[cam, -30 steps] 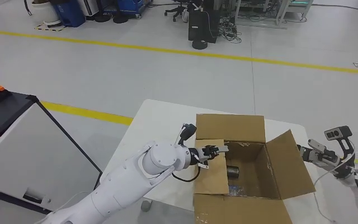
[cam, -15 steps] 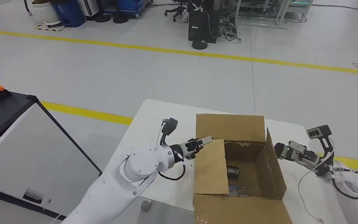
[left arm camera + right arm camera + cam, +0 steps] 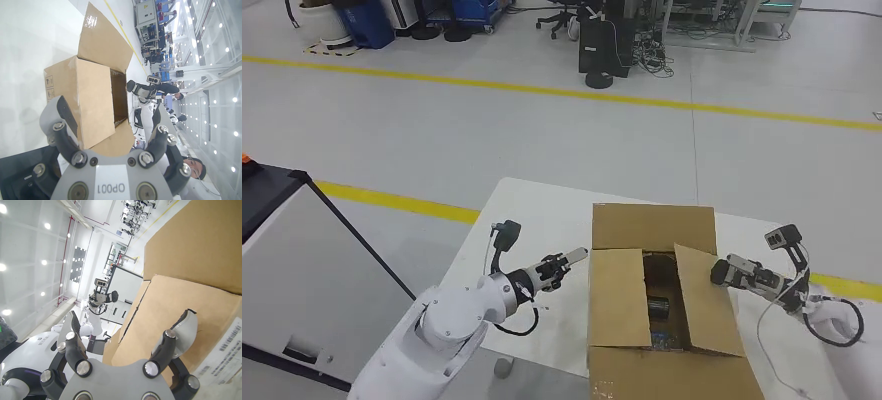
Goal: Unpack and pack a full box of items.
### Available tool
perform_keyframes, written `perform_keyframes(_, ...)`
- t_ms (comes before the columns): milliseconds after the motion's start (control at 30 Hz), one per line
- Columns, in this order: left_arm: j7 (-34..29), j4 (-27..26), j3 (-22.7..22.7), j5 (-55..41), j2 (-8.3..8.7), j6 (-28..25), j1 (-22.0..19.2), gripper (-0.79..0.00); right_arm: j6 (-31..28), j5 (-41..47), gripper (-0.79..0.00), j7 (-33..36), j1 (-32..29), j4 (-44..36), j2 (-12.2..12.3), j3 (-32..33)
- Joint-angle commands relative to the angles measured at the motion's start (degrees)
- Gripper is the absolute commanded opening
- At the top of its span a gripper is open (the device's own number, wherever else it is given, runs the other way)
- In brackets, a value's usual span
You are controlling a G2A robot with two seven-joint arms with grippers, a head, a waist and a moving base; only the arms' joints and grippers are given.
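- Brown cardboard box (image 3: 614, 372) sits on the white table (image 3: 537, 215), in the lower middle of the top view, a little right of centre.
- Its far flap (image 3: 652, 227) stands up at the back. The left flap (image 3: 619, 298) is folded in over the left part of the opening. The right flap (image 3: 704, 310) leans inward over the right part.
- Between the two side flaps a dark gap stays uncovered. In it, on the box floor, lies a dark cylindrical item (image 3: 658, 305).
- The left gripper (image 3: 567, 262) hangs over the table left of the box. It points at the upper edge of the left flap and sits just beside it, with a sliver of table between them.
- In the left wrist view its fingers (image 3: 64, 113) are spread wide with nothing between them. The box fills the middle of that frame beyond the fingertips, the folded left flap facing the camera.
- The right gripper (image 3: 722, 272) is at the right side of the box, up against the outer face of the right flap near its upper edge.
- In the right wrist view its fingers (image 3: 187, 325) are also spread apart. The pale one on the right of the frame lies on the cardboard, while the other stands clear of the box at the lower left; the flap is not pinched.
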Motion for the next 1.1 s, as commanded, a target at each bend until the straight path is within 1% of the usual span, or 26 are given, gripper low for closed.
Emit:
perform_keyframes(0, -0.11, -0.25, -0.34, 0.25, 0.09, 0.00, 0.52, 0.000, -0.18, -0.77, 0.000, -0.32, -0.11, -0.07, -0.12, -0.19)
perform_keyframes(100, -0.16, -0.58, -0.65, 0.55, 0.16, 0.04, 1.05, 0.000, -0.61, -1.80, 0.000, -0.62, -0.28, -0.20, -0.26, -0.24)
perform_keyframes(200, -0.91, -1.07, -0.23, 3.67, 0.40, 0.48, 1.16, 0.000, -0.66, -1.08, 0.000, -0.13, -0.67, -0.81, -0.36, 0.10)
perform_keyframes(300, -0.83, -1.22, -0.12, 5.07, 0.49, 0.57, 1.13, 0.000, -1.45, 4.41, 0.000, 3.46, -1.63, -2.05, -0.25, 2.25)
perform_keyframes(367, -0.83, -1.22, -0.12, 5.07, 0.49, 0.57, 1.13, 0.000, -0.14, 9.51, 0.000, 5.59, -2.47, -2.78, -0.05, 4.68)
perform_keyframes(500, -0.83, -1.22, -0.12, 5.07, 0.49, 0.57, 1.13, 0.000, 2.94, 16.33, 0.000, 8.67, -4.60, -3.12, 0.58, 11.51)
perform_keyframes(633, -0.83, -1.22, -0.12, 5.07, 0.49, 0.57, 1.13, 0.000, 4.67, 19.35, 0.000, 10.41, -6.68, -1.55, 0.90, 18.36)
perform_keyframes(667, -0.51, -1.08, 0.01, 5.31, 0.48, -0.27, 1.36, 0.000, 4.93, 19.75, 0.000, 10.67, -7.20, -1.13, 0.90, 19.72)
perform_keyframes(800, -4.36, 0.72, 0.73, 2.99, 0.55, -2.53, 2.57, 0.000, 5.79, 19.89, 0.000, 11.54, -8.62, -0.79, 0.62, 23.78)
perform_keyframes(900, -6.01, 1.57, 0.75, 1.21, 0.66, -3.60, 4.24, 0.000, 5.91, 19.55, 0.000, 11.66, -8.90, -1.16, 0.53, 24.20)
perform_keyframes(1000, -6.56, 0.74, 0.58, 0.73, 0.89, -3.63, 6.70, 0.000, 5.91, 19.55, 0.000, 11.66, -8.90, -1.16, 0.53, 24.20)
perform_keyframes(1067, -7.18, -0.55, 0.43, 1.13, 1.15, -2.65, 8.51, 0.000, 5.91, 19.55, 0.000, 11.66, -8.90, -1.16, 0.53, 24.20)
